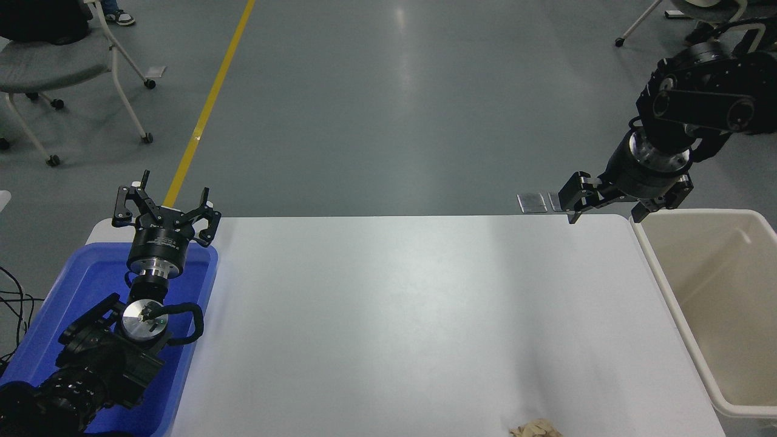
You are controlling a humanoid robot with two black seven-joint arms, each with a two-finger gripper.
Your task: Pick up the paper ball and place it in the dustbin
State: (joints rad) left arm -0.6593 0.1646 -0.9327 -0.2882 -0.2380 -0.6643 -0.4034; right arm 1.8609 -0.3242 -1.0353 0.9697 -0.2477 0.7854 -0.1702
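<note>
R gripper (607, 209) hangs empty w/ fingers spread, above the table's (388, 315) far R corner, just beside the dustbin's (666, 291) far-left rim corner. Its arm comes in from the upper R edge, wrist pointing down and left

Paper ball (535, 430) sits on the table at the near edge, partly cut off by the bottom of the view; well apart from the R gripper, nearer us and a bit left. Dustbin stands against the table's R side, looks empty as far as we see

L gripper (165, 212) parked, spread wide, above the blue tray's (36, 340) far end at lower left

We judge the step as reach, pre-grasp; nothing picked yet. Next move calls for bringing the R gripper back toward the near edge, coming down over the ball w/ fingers straddling it, then closing. Wad is soft and irregular, so we expect a centred pinch is needed
</note>
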